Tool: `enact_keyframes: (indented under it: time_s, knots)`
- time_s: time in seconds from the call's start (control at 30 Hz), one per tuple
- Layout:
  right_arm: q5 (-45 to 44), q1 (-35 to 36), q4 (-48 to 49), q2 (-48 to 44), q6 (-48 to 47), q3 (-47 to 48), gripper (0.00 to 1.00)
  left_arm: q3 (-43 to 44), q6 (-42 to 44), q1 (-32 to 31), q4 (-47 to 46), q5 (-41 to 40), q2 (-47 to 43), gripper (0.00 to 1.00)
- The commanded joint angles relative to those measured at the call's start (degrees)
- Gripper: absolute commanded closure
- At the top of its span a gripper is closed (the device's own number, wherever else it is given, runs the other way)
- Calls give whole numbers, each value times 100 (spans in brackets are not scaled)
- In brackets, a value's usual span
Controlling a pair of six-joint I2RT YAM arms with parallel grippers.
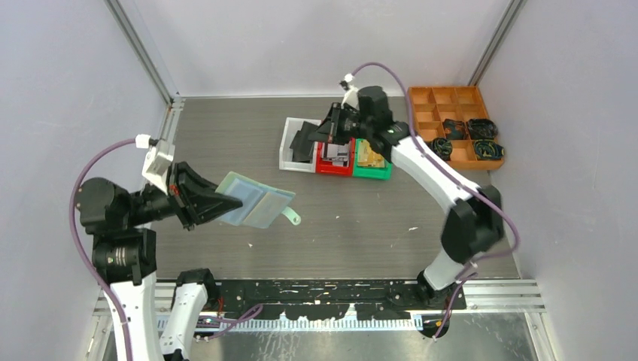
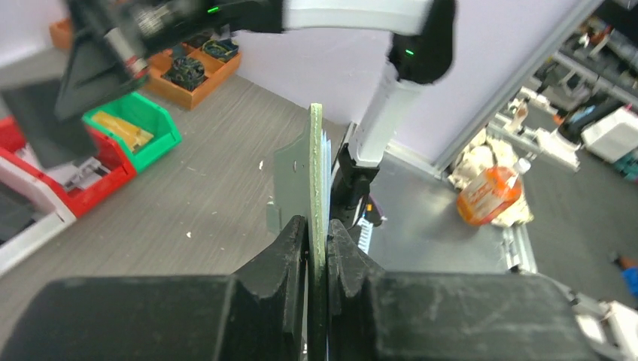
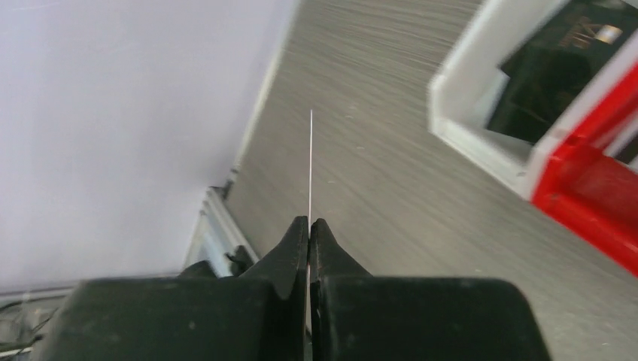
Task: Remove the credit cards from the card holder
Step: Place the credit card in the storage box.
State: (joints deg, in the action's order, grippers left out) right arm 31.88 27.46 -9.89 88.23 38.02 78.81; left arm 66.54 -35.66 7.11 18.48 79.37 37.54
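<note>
- Two arms each have their jaws clamped on something thin.
- Left jaws, at the left of the top view, are almost closed and pinch one edge of the card holder (image 1: 256, 199).
- That mint-green holder is spread open like a book above the surface (image 1: 361, 218), left of centre, with its small tab (image 1: 292, 218) at the lower right corner.
- From the left wrist, the holder shows edge-on and upright between the two fingers.
- Right jaws, in the upper middle of the top view by the bins, are shut tight on one of the credit cards (image 3: 311, 165). The right wrist view shows it only as a hairline edge rising from between the fingertips.
- Beside it, the white bin (image 1: 284, 147) holds a black card (image 3: 564, 60).
- The red bin (image 1: 333, 170) holds grey cards (image 1: 337, 154), and the green bin (image 1: 372, 174) holds gold cards (image 1: 369, 156).
- An orange tray (image 1: 451, 96) with coiled black cables (image 1: 481, 139) sits at the upper right.
</note>
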Motion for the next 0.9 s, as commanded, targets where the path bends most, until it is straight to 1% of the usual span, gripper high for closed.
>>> enact_keyframes:
  time_s: [0.0, 0.1, 0.3, 0.53, 0.7, 0.87]
  knots:
    - [-418, -39, -1022, 1133, -831, 935, 99, 232, 647, -8, -355, 407, -238, 99]
    - [-654, -33, -1405, 1820, -1068, 1671, 99, 260, 712, -11, -226, 455, -237, 96]
    - [-785, -37, -1601, 2881, -1101, 2750, 99, 306, 734, -8, -211, 438, -170, 96]
    - [-846, 2, -1661, 3694, -1008, 3598, 99, 311, 736, -9, -203, 424, -224, 96]
    - [-873, 101, -1970, 4245, -1095, 4245, 99, 289, 745, -9, -153, 417, -254, 95]
    - [-1154, 242, -2207, 4685, -1255, 4679, 99, 303, 744, -8, -141, 380, -251, 95]
